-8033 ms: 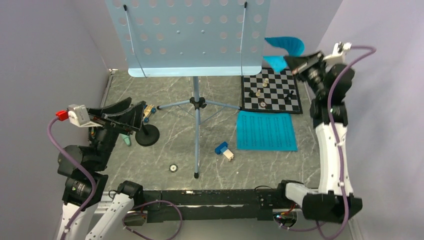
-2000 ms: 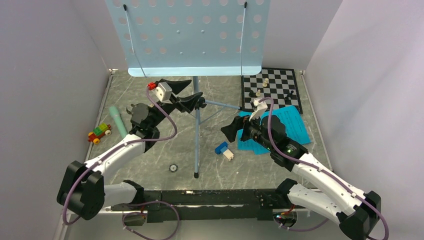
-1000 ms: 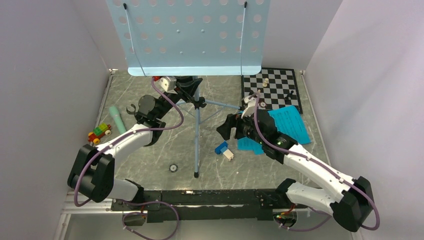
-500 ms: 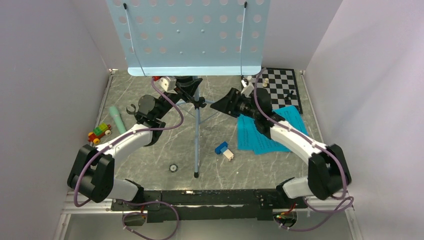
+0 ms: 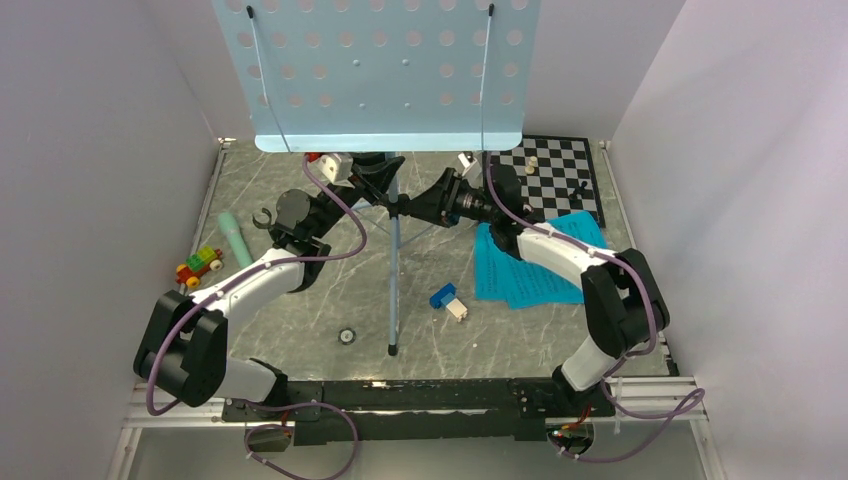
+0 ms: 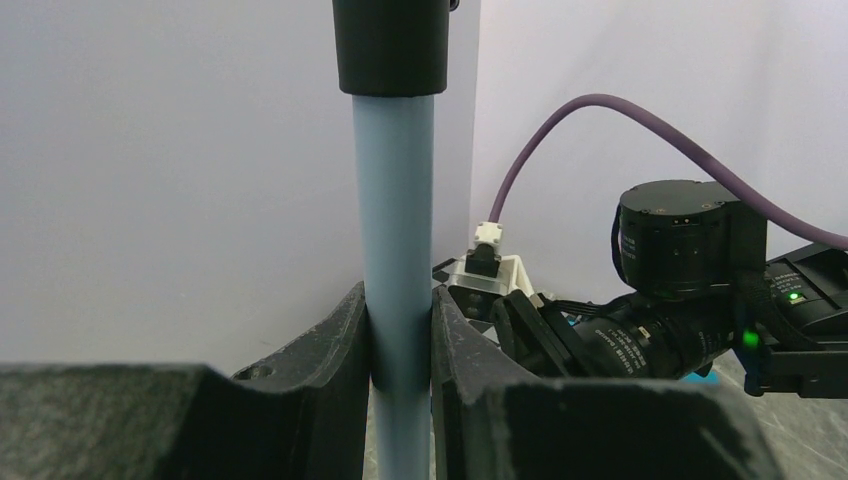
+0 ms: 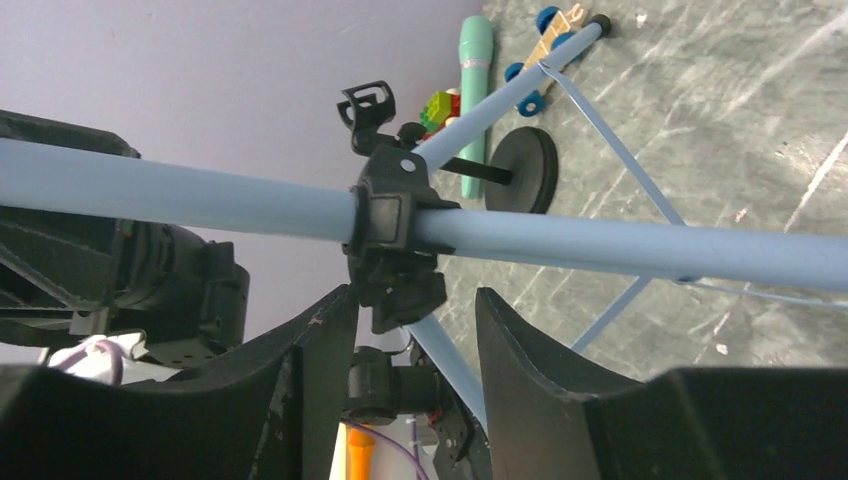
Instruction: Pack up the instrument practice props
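Note:
The pale-blue music stand (image 5: 380,70) stands at the back, its pole (image 6: 397,220) running down to a black tripod hub (image 7: 390,225). My left gripper (image 5: 385,175) (image 6: 398,300) is shut on the pole well above the hub. From the right, my right gripper (image 5: 420,208) (image 7: 412,300) reaches the hub; its jaws stand on either side of the hub's lower clamp, with a gap on the right side. Two cyan sheet-music pages (image 5: 540,270) lie overlapped on the table right of the stand. The mint microphone (image 5: 236,240) (image 7: 475,60) lies at the left. The black mic stand (image 7: 528,168) stands beside it, mostly behind my left arm from above.
A chessboard (image 5: 560,175) with pieces lies at the back right, beyond the pages. A colourful toy car (image 5: 199,266) sits near the left wall. A blue-white block (image 5: 449,300) lies right of the stand's front leg (image 5: 392,300). A small round disc (image 5: 347,336) lies near the front.
My right arm has swung from above the pages up to the tripod hub, and its jaws have opened. The left gripper has taken hold of the pole.

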